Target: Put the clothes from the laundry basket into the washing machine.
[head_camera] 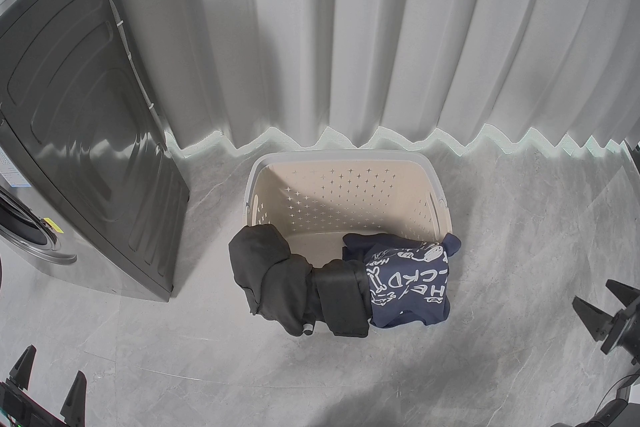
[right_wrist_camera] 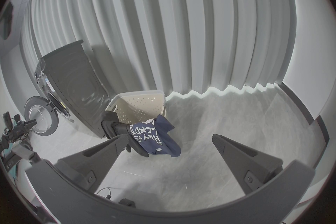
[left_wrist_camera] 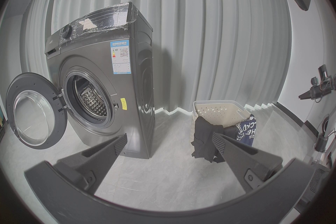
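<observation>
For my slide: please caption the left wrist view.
Left gripper, jaws open, faces the washing machine with its door open and the laundry basket draped with clothes.

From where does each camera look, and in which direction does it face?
Head view: on the head, looking down at the laundry basket on the floor; left gripper and right gripper at the lower corners.
Left wrist view: behind the left gripper, facing the washing machine, door open.
Right wrist view: behind the right gripper, facing the curtain.
All share the laundry basket with clothes.

Pleated white curtain (head_camera: 373, 28) (lit along hem), grey marbled floor (head_camera: 520, 235).
</observation>
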